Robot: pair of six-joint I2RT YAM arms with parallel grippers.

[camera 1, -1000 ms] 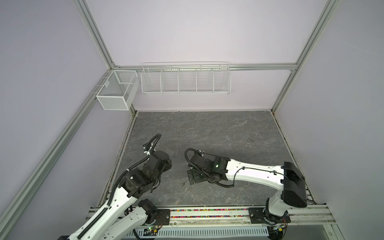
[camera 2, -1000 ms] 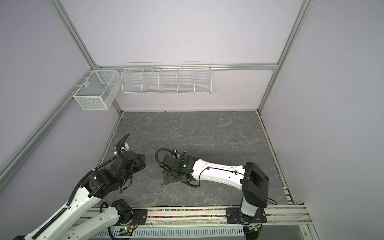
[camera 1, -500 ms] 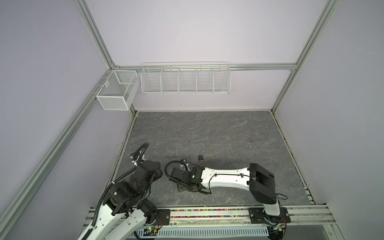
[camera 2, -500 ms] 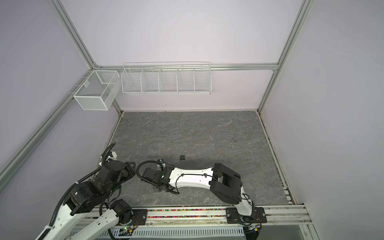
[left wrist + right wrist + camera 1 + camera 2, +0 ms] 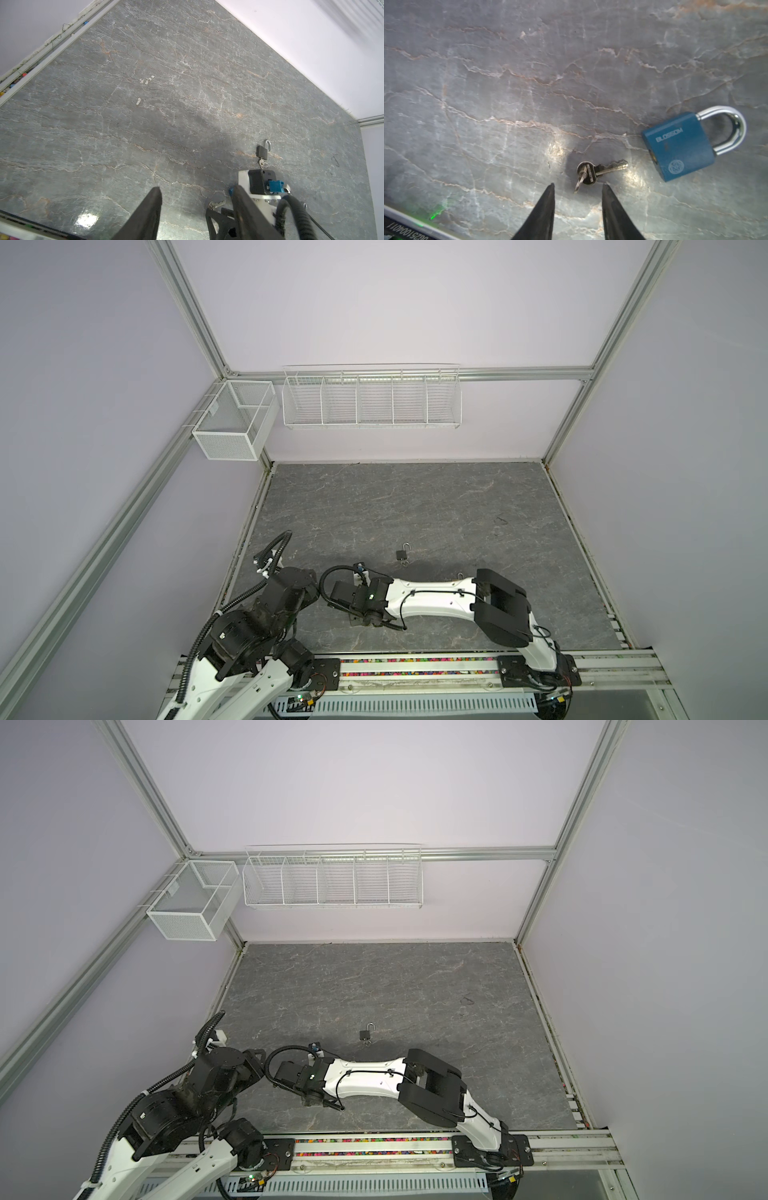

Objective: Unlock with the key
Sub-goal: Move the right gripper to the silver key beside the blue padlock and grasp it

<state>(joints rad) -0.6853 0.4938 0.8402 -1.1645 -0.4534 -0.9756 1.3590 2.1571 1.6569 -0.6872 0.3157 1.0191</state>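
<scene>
We see left gripper (image 5: 196,188) at near left of table (image 5: 415,506), jaws half apart, nothing between them. Just right of it, right gripper (image 5: 578,184), jaws narrowly apart, empty. Key (image 5: 602,169) lies flat just past its tips, blade toward blue padlock (image 5: 679,147), close but not touching. Farther and right, dark padlock (image 5: 402,554) lies flat, second key (image 5: 262,164) at its near end; whether inserted, we cannot tell.

left arm (image 5: 249,635): black and white, folded low at the near left, wrist turned toward the middle | left gripper (image 5: 197,188): jaws half apart | right arm (image 5: 432,597): white forearm stretched level across the front, elbow bent above its base | right gripper (image 5: 578,185): angled downward, jaws parted narrowly, near the left gripper
</scene>
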